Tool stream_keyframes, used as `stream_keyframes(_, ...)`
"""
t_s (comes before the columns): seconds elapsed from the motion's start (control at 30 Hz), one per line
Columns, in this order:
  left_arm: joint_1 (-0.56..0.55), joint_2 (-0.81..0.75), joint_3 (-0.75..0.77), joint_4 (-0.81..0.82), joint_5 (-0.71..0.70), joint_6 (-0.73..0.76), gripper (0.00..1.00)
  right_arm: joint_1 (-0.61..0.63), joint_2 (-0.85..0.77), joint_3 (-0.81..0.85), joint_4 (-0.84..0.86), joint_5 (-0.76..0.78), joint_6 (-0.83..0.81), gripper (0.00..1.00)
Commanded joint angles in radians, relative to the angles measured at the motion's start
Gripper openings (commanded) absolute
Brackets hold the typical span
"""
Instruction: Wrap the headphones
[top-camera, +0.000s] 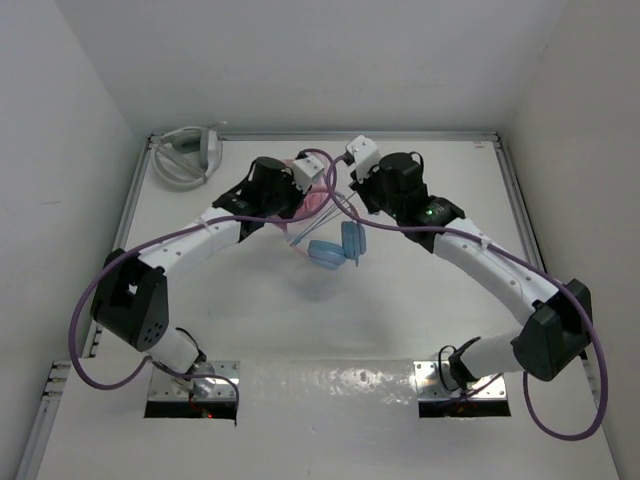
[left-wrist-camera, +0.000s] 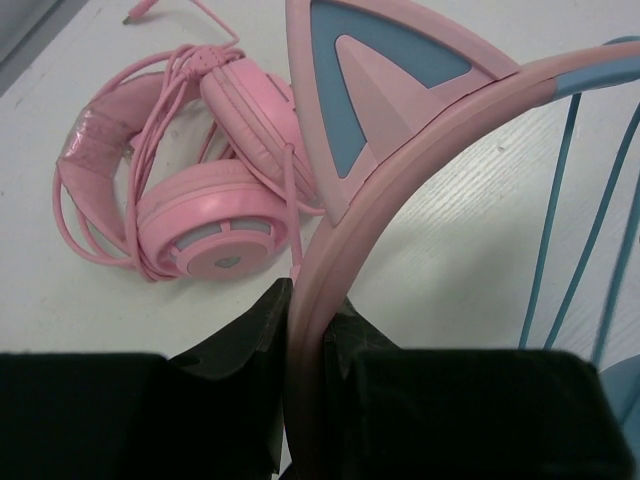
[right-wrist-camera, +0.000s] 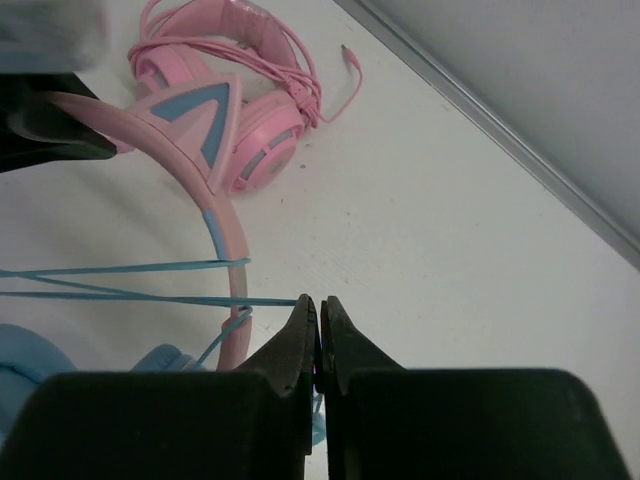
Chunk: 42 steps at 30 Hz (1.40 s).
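The headphones (top-camera: 335, 248) hang above the table between my two arms, their light-blue ear cups lowest. My left gripper (left-wrist-camera: 312, 295) is shut on their pink headband (left-wrist-camera: 400, 170), just below a pink-and-blue cat ear (left-wrist-camera: 370, 90). My right gripper (right-wrist-camera: 318, 300) is shut on the thin light-blue cable (right-wrist-camera: 150, 297). From its tips the cable runs taut to the left and crosses the headband (right-wrist-camera: 228, 250) in several strands. The ear cups (right-wrist-camera: 30, 370) show at the lower left of the right wrist view. In the top view the left gripper (top-camera: 303, 200) and right gripper (top-camera: 363, 185) sit close together.
An all-pink pair of headphones (left-wrist-camera: 200, 200) with its cord bundled round it lies on the table under the grippers, also seen as the pink pair (right-wrist-camera: 240, 80). A grey-white pair (top-camera: 185, 155) lies in the back left corner. A raised rim (right-wrist-camera: 500, 130) borders the table.
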Motion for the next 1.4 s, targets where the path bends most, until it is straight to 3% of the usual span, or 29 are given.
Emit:
stream_keyframes(0.0,0.006,-0.075,0.035,-0.071,0.046,0.056,0.00,-0.112,-0.013,-0.002,0.171,0.032,0.027,0.00)
stream_keyframes(0.2,0.008,-0.098,0.042,-0.138,0.088,0.067,0.00,-0.193,0.031,-0.019,0.245,-0.059,0.007,0.00)
stream_keyframes(0.5,0.008,-0.107,0.123,-0.261,0.270,0.021,0.00,-0.215,0.039,-0.255,0.464,-0.316,0.052,0.00)
stream_keyframes(0.67,0.008,-0.103,0.197,-0.307,0.266,-0.017,0.00,-0.218,-0.007,-0.363,0.540,-0.341,0.115,0.05)
stream_keyframes(0.8,0.008,-0.097,0.234,-0.329,0.230,-0.058,0.00,-0.216,-0.116,-0.415,0.541,-0.266,0.152,0.27)
stream_keyframes(0.83,0.008,-0.092,0.237,-0.326,0.215,-0.068,0.00,-0.218,-0.143,-0.421,0.534,-0.225,0.188,0.38)
stream_keyframes(0.9,0.008,-0.088,0.234,-0.315,0.201,-0.089,0.00,-0.218,-0.226,-0.424,0.477,-0.182,0.208,0.51)
stream_keyframes(0.93,0.008,-0.080,0.229,-0.300,0.195,-0.097,0.00,-0.218,-0.254,-0.421,0.451,-0.150,0.228,0.66)
stream_keyframes(1.03,0.006,-0.061,0.229,-0.274,0.149,-0.120,0.00,-0.216,-0.361,-0.401,0.356,-0.068,0.260,0.75)
stream_keyframes(1.07,0.006,-0.057,0.231,-0.267,0.140,-0.125,0.00,-0.216,-0.384,-0.398,0.336,-0.053,0.265,0.57)
stream_keyframes(1.13,0.006,-0.046,0.234,-0.246,0.103,-0.135,0.00,-0.201,-0.418,-0.372,0.270,-0.048,0.302,0.08)
stream_keyframes(1.17,0.006,-0.043,0.237,-0.238,0.094,-0.141,0.00,-0.192,-0.414,-0.342,0.241,-0.048,0.311,0.02)
stream_keyframes(1.2,0.006,-0.040,0.242,-0.234,0.083,-0.151,0.00,-0.177,-0.403,-0.323,0.187,-0.059,0.311,0.04)
stream_keyframes(1.23,0.006,-0.032,0.243,-0.223,0.068,-0.155,0.00,-0.148,-0.377,-0.309,0.159,-0.074,0.317,0.14)
stream_keyframes(1.3,0.006,-0.020,0.248,-0.215,0.049,-0.171,0.00,-0.102,-0.349,-0.289,0.138,-0.108,0.314,0.45)
stream_keyframes(1.37,0.006,-0.014,0.249,-0.206,0.019,-0.178,0.00,-0.006,-0.306,-0.280,0.144,-0.085,0.287,0.66)
